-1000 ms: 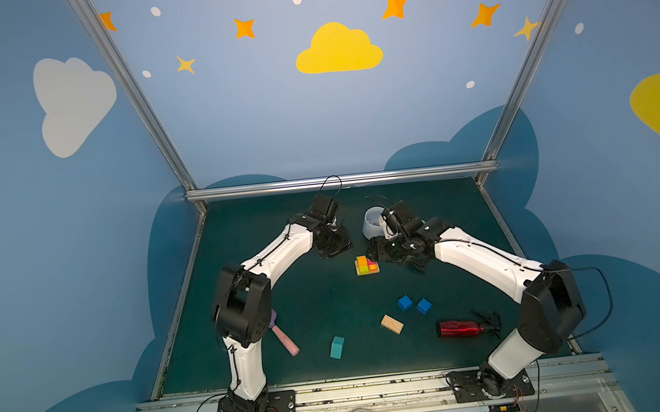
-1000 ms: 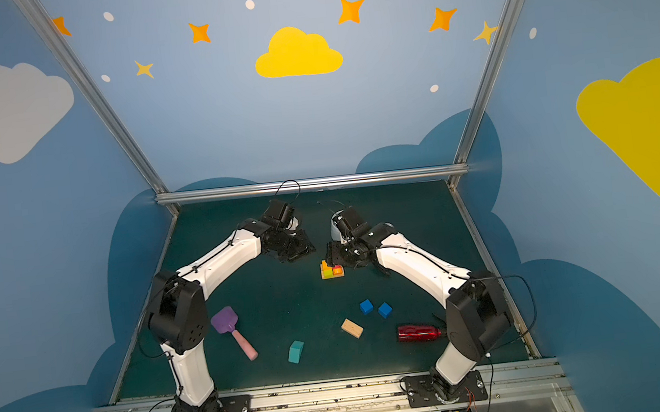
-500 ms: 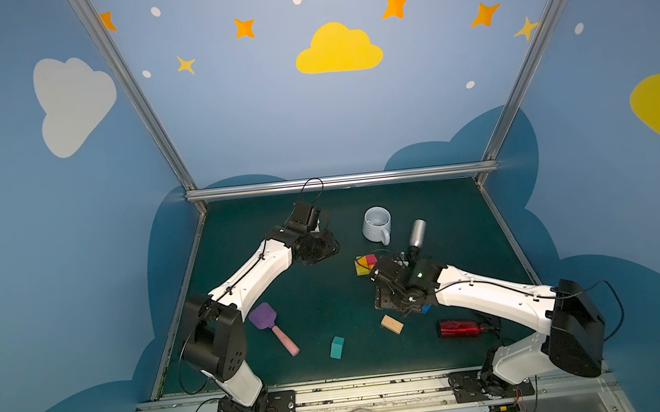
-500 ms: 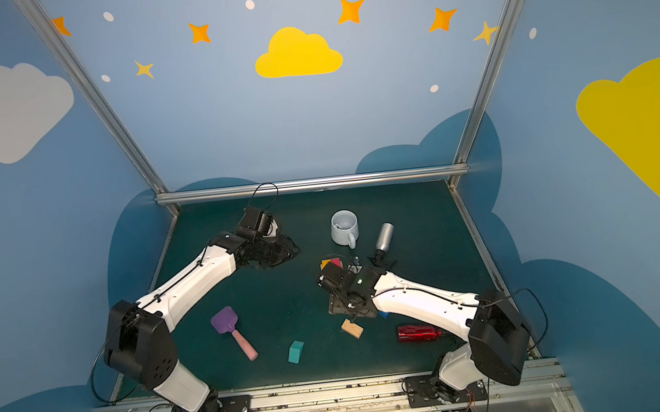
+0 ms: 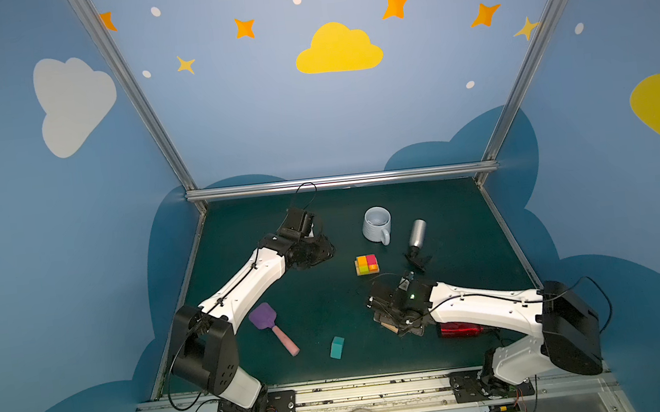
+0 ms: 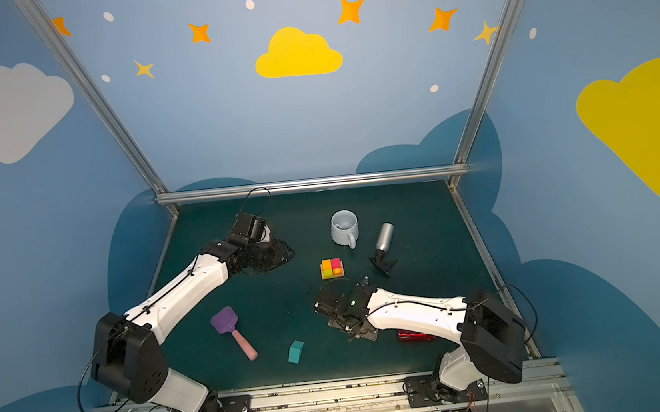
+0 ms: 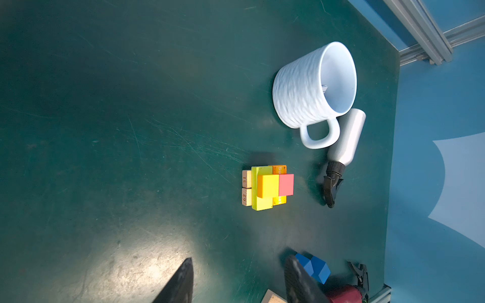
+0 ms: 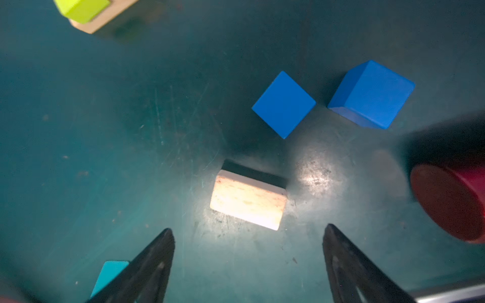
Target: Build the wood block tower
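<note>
1. Tower [image 5: 366,264] is standing mid-table in both top views [image 6: 331,268], near the mug [image 5: 377,224] and the spray bottle [image 5: 418,233], which is lying on its side. The tower is touching neither.
2. In the left wrist view the tower [image 7: 267,187] is showing three layers. Two tan bars [image 7: 246,187] are lying lowest. A yellow-green bar [image 7: 261,204] and an orange bar [image 7: 279,169] are lying across them. An orange cube [image 7: 262,186] and a pink cube [image 7: 286,185] are sitting on top.
3. Over the near right of the table [image 5: 246,220], the right gripper [image 8: 248,236] is hanging low, its jaws spread wide and holding nothing. The tan block [image 8: 248,199] is lying flat just ahead of the fingertips, not between them.
4. Beyond the tan block, two blue cubes [image 8: 284,104] are sitting side by side, corners nearly meeting. The red bottle [image 8: 451,202] is lying on its side close by.
5. Left of the tower and well apart from it, the left gripper [image 7: 236,280] is hovering over bare table, jaws parted and empty.
6. Toward the front edge, the teal block [image 5: 337,347] is lying alone, between the spatula [image 5: 267,320] and the right gripper.
</note>
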`<move>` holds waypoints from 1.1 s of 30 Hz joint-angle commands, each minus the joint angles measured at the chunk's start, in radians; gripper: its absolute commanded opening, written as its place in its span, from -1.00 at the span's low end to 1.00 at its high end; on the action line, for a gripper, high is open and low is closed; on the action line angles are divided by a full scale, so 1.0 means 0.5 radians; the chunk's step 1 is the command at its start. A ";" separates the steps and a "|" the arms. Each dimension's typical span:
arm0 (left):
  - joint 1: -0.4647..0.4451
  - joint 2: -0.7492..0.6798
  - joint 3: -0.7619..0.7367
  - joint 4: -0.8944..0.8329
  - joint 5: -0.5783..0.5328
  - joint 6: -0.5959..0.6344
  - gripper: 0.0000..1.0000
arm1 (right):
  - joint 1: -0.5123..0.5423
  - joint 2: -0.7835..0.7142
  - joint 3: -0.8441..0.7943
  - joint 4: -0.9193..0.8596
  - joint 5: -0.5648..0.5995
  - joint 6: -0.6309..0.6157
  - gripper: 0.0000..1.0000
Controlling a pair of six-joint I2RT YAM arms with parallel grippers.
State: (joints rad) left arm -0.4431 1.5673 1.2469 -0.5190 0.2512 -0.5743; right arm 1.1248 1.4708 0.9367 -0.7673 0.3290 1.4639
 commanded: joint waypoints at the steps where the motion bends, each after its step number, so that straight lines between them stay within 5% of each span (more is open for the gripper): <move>1: 0.016 -0.045 -0.022 0.018 -0.022 0.029 0.16 | -0.007 0.011 -0.081 0.146 -0.044 0.146 0.76; 17: 0.035 -0.004 -0.027 0.030 0.007 0.022 0.25 | -0.142 0.102 -0.276 0.583 -0.256 0.286 0.74; 33: 0.058 0.001 -0.029 0.028 0.013 0.034 0.25 | -0.169 0.153 -0.215 0.421 -0.284 0.231 0.59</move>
State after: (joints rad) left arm -0.4194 1.5673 1.2377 -0.5110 0.2565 -0.5724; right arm 1.0428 1.5196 0.8024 -0.5056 0.1967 1.5967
